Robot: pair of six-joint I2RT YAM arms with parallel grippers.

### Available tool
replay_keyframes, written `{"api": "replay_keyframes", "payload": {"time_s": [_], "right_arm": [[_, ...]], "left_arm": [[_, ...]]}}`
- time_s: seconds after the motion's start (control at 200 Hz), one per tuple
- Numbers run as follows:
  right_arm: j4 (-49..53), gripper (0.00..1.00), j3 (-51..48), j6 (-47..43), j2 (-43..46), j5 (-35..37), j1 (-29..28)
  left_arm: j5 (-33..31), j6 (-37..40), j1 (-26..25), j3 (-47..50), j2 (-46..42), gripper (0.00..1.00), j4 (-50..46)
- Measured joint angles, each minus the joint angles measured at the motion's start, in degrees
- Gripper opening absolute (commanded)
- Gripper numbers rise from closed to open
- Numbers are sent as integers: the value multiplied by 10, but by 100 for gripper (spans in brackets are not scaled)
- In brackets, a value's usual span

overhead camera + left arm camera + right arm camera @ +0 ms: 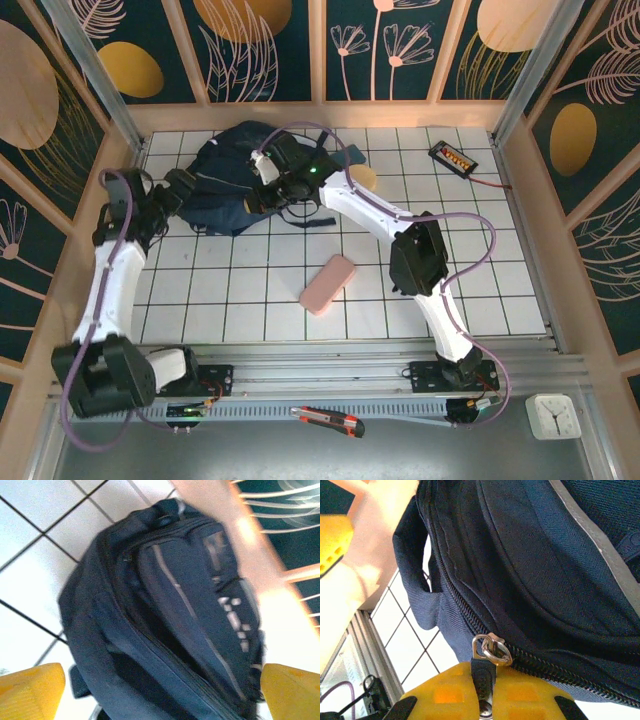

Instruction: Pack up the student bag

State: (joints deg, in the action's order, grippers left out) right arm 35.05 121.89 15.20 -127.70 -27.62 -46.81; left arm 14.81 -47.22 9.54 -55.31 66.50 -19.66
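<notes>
**Top view**
- Student bag [232,190]: dark navy, slumped flat on the white tiled desk [250,300], black straps trailing out under the right arm; lying between the two claws.
- Left claw [183,190]: just beside the bag's left edge; too small here to judge the jaws.
- Right claw [268,185]: down on the bag's top, across the bag from the left claw.
- Pink case [328,284]: flat on the desk, nearer the arm bases than either claw, well apart from the bag.
- Black gadget [452,156]: far to the right of the right claw, near the back wall.

**Left wrist view**
- Left claw [160,700]: spread wide, yellow fingertips [30,690] at opposite lower corners, nothing gripped.
- Student bag [170,610]: straight ahead of the spread claw, reaching down between the fingertips; navy fabric, thin light stripe down the front panel, row of pale grey patches toward the right fingertip, dark zip line curving alongside; somewhat blurred.

**Right wrist view**
- Right claw [485,702]: closed tight, yellow pads [447,682] pinching the black zip pull [483,679].
- Slider ring [491,650]: bright metal, just ahead of the pads, joined to the pull.
- Student bag [545,570]: directly ahead of the claw; coarse navy weave, black zip teeth running off to the right, pale grey stripe at upper right.
</notes>
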Motion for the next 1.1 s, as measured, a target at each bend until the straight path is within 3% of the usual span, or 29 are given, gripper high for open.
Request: {"api": "replay_keyframes", "payload": {"time_s": [0.135, 0.325, 0.545, 0.791, 0.821, 0.861, 0.901, 0.951, 1.101], "right_arm": [[3, 0, 0, 4, 0, -12, 0], [4, 0, 0, 4, 0, -14, -1], [4, 0, 0, 4, 0, -13, -9], [3, 0, -2, 4, 0, -1, -18], [3, 0, -2, 4, 0, 3, -17], [3, 0, -4, 4, 0, 7, -16], [4, 0, -7, 4, 0, 9, -16], [4, 0, -11, 4, 0, 10, -16], [-3, 0, -40, 2, 3, 9, -15]], "left_arm": [[54, -109, -7, 120, -61, 99, 69], [99, -267, -61, 229, -64, 99, 169], [114, -402, -83, 263, -21, 99, 301], [113, -445, -110, 239, 99, 98, 392], [113, -446, -111, 235, 108, 92, 399], [112, -447, -113, 233, 114, 70, 405], [107, -449, -114, 232, 116, 44, 410], [103, -446, -114, 232, 116, 0, 417], [95, -434, -116, 230, 116, 0, 417]]}}
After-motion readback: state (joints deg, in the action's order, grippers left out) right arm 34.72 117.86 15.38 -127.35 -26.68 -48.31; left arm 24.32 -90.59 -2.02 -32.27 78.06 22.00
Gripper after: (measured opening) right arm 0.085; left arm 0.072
